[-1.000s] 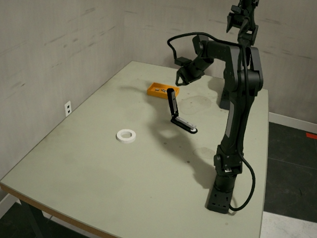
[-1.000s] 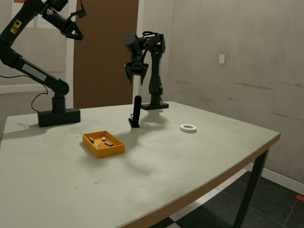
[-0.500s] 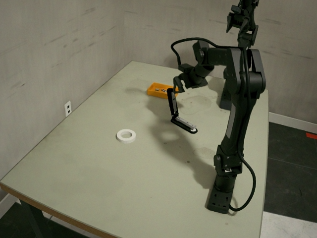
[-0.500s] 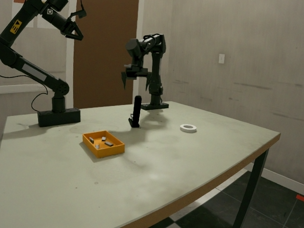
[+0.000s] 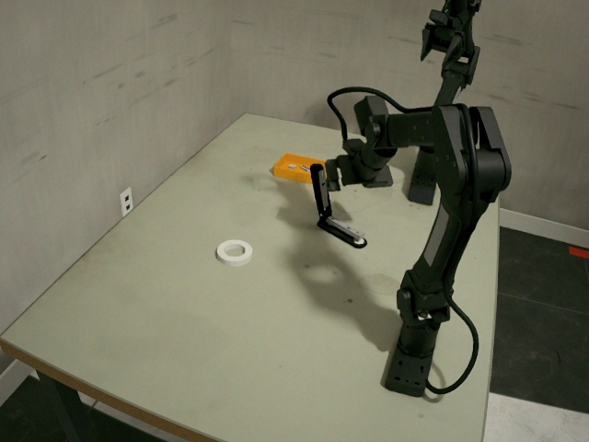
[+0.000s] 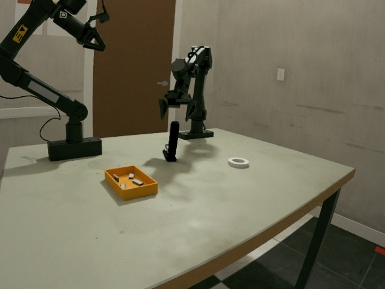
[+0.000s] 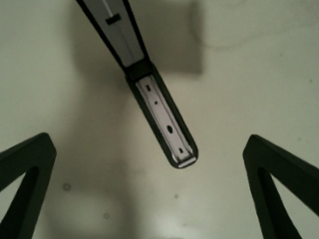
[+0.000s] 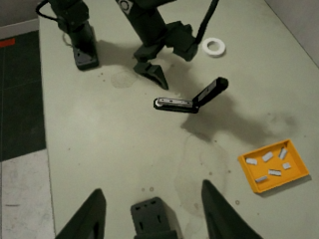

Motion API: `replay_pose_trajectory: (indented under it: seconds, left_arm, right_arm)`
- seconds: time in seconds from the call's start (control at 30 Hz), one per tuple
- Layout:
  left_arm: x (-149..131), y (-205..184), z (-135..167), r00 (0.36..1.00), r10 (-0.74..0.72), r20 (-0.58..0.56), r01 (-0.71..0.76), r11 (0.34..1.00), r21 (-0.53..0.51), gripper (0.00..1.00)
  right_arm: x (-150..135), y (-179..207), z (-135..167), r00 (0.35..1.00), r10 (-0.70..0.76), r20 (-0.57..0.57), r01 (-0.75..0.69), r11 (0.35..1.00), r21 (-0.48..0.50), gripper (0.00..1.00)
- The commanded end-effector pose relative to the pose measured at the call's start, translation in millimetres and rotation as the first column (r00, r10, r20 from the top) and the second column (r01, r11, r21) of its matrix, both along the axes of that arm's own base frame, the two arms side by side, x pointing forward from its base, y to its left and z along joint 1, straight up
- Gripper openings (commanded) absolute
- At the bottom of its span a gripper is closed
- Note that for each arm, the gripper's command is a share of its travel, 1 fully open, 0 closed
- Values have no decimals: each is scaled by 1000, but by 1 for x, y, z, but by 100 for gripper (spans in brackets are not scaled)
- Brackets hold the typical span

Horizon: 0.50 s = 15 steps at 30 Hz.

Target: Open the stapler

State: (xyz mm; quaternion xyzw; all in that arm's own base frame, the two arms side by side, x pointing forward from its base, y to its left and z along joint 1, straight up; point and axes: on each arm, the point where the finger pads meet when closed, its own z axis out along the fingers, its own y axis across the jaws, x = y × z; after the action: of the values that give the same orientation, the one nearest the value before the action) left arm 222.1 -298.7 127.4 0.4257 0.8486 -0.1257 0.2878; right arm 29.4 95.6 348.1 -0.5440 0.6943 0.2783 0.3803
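The black stapler (image 5: 335, 214) stands open on the table. Its base (image 5: 344, 233) lies flat with the metal channel showing, and its cover (image 5: 320, 192) rises from the hinge, leaning back a little past upright. My left gripper (image 5: 332, 173) is open and empty, just above and beside the cover's top end, apart from it. In the left wrist view the base (image 7: 166, 124) lies between the spread fingers, below them. The stapler also shows in the exterior view (image 6: 171, 141) and in the right wrist view (image 8: 189, 99). My right gripper (image 6: 91, 38) is raised high above the table, open and empty.
An orange tray (image 5: 297, 167) with several small metal pieces sits just beyond the stapler. A white ring (image 5: 234, 251) lies on the table towards the wall side. The two arm bases (image 5: 404, 371) stand along one table edge.
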Motion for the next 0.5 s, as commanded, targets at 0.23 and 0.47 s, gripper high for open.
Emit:
replay_pose_trajectory:
  seconds: [0.23, 0.47]
  left_arm:
    - [0, 0, 9, 999, -35, 22, 36, 999, -37, 100]
    - [0, 0, 9, 999, -35, 22, 36, 999, -37, 100]
  right_arm:
    - [0, 0, 4, 1000, 2, 1, -2, 1000, 10, 57]
    - [0, 0, 4, 1000, 2, 1, -2, 1000, 10, 57]
